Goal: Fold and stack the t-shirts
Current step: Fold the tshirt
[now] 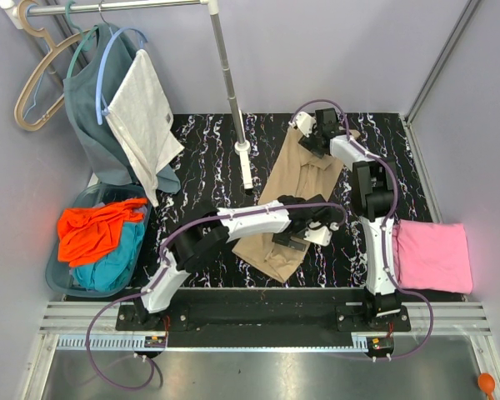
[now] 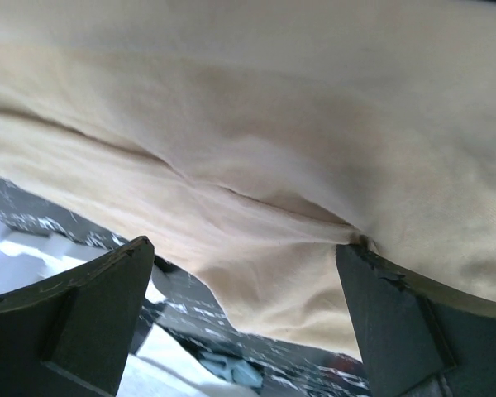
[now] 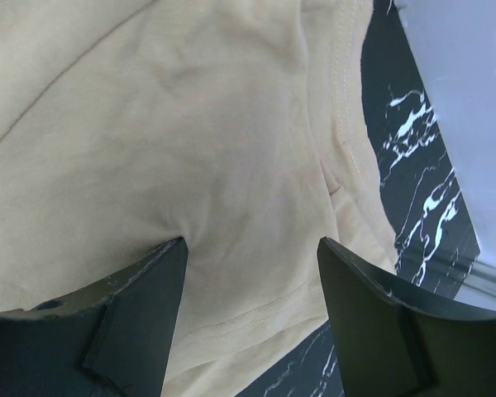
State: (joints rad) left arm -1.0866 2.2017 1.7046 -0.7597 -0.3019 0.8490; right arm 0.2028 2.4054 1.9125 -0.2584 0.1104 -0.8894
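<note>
Over the tan t-shirt (image 1: 290, 179) on the counter (image 1: 204, 146), poised with left fingers (image 2: 74, 331) spread wide, right fingers (image 3: 124, 322) apart, clamping nothing. Probably soft, light, floppy; best pinched at hem corners.

In the top view, the left arm (image 1: 250, 223) covers the middle of the tan t-shirt (image 1: 285, 173). The right gripper (image 1: 314, 137) hides its far end, so collar and sleeves cannot be made out. Left of the tan t-shirt, the teal t-shirt (image 1: 108, 267) lies mostly buried under the orange t-shirt (image 1: 96, 229). To its right, the right arm (image 1: 379, 250) masks the pink t-shirt's (image 1: 437, 254) inner edge. In both wrist views the tan cloth runs off the frame, blurred, and the fingers (image 2: 83, 322) are cut off below. Far to the near right, a small orange thing (image 1: 486, 382) is too tiny to name.
</note>
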